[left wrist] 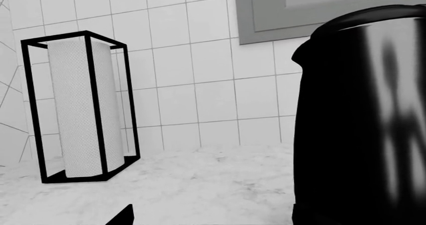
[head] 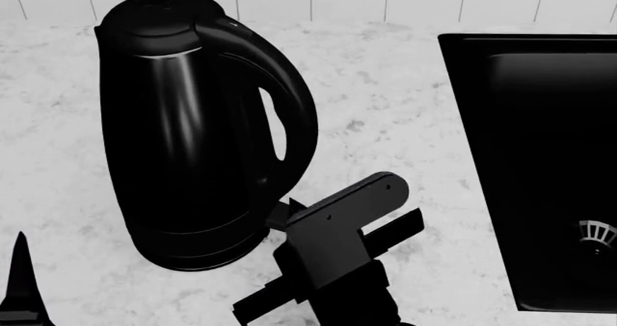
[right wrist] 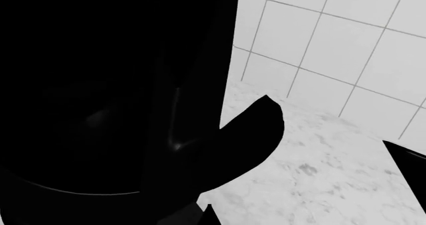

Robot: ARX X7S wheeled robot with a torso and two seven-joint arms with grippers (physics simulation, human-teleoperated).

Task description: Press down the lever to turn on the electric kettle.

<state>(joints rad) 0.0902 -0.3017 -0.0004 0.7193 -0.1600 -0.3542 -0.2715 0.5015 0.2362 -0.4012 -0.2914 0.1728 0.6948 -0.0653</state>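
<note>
The electric kettle (head: 183, 131) is tall and glossy black and stands on the marble counter, with its loop handle (head: 294, 116) turned toward the sink. My right gripper (head: 289, 209) reaches in from the front, its pointed tip at the kettle's base just below the handle. The jaws look closed on nothing. The lever lies under that tip and is not clearly separable from it. In the right wrist view the kettle (right wrist: 113, 95) fills the left half of the frame, and one fingertip (right wrist: 209, 211) shows. My left gripper (head: 22, 282) is open beside the kettle (left wrist: 359, 125).
A black rectangular sink (head: 463, 123) with a drain (head: 597, 233) lies to the right of the kettle. A paper towel roll in a black wire holder (left wrist: 83, 108) stands against the tiled wall. A grey window frame (left wrist: 266, 20) is above.
</note>
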